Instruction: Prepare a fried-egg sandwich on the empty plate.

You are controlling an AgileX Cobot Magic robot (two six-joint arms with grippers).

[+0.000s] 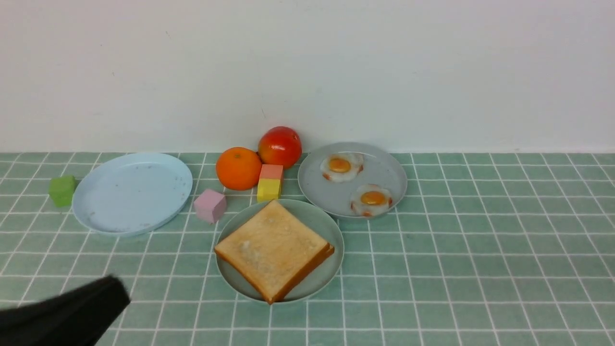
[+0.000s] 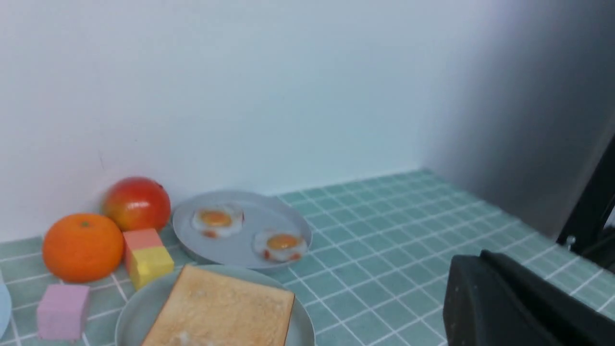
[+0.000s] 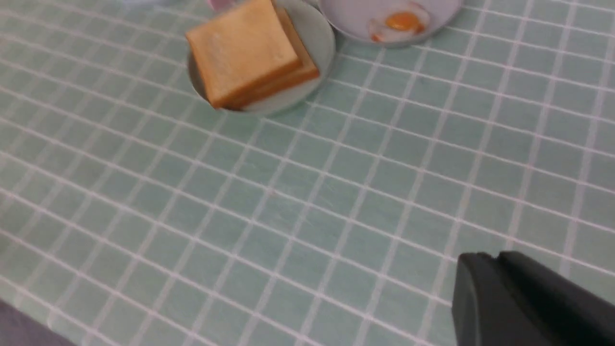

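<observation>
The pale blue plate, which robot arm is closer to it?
Left. The left gripper sits just in front of the pale blue plate, apart from it. The right gripper is out of the front view, over bare tiles.

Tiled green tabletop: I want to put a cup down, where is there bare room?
Bare tiles lie right of the round grey plate and round mint-green plate. Crowded: orange toy fruit, side-by-side blocks and pink cube fill the gap beside the pale blue plate.
</observation>
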